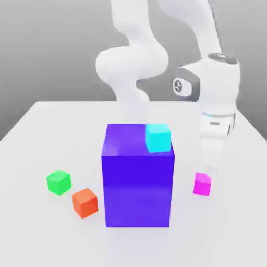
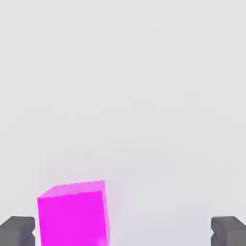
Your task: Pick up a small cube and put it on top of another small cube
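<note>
We see the claw [image 1: 208,169] pointing straight down at the exterior view's right side of the white table [image 1: 36,135], its fingers spread wide with nothing pinched between them. The magenta cube [image 1: 202,184] sits on the table directly beneath the fingertips; in the hand view the magenta cube [image 2: 73,214] lies between the two dark finger pads [image 2: 17,230], close beside one pad and well apart from the other, and we cannot tell whether that near pad touches it. A big purple block [image 1: 138,177] stands in the middle of the table with a cyan cube [image 1: 158,137] resting on its top near the front right corner. On the exterior view's left, well apart from the claw, the green cube [image 1: 58,182] sits on the table, with an orange-red cube [image 1: 85,202] just beside it, nearer the block.
</note>
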`<state>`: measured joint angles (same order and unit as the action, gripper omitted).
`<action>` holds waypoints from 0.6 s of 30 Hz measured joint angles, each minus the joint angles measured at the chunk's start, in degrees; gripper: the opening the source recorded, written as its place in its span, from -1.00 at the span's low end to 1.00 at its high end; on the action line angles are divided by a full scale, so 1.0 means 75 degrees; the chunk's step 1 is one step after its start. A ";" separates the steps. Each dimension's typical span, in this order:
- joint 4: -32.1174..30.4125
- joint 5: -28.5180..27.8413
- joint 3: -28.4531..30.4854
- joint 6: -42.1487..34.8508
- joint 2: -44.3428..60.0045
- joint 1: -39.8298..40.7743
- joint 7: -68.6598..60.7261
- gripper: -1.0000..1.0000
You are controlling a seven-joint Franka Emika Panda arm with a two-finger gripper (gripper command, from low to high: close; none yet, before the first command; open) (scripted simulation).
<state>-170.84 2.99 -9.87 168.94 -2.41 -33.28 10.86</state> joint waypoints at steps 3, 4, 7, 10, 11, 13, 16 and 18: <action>0.0098 -0.0551 0.0295 0.0673 0.0830 -0.0140 0.0323 0.00; 0.0145 -0.0697 0.0534 0.0900 0.1105 -0.0347 0.0421 0.00; 0.0285 -0.0753 0.1160 0.1578 0.1927 -0.0983 0.0482 0.00; 0.0316 -0.0745 0.1273 0.1732 0.2115 -0.1105 0.0487 -1.00; 0.0316 -0.0751 0.1272 0.1729 0.2115 -0.1104 0.0493 -1.00; 0.0316 -0.0764 0.1272 0.1722 0.2115 -0.1102 0.0505 -1.00; 0.0287 -0.0759 0.1200 0.1581 0.1940 -0.1025 0.0489 -1.00; 0.0204 -0.0673 0.0894 0.1189 0.1462 -0.0733 0.0413 -1.00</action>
<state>-169.32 -2.06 -3.16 177.86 8.56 -38.78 13.95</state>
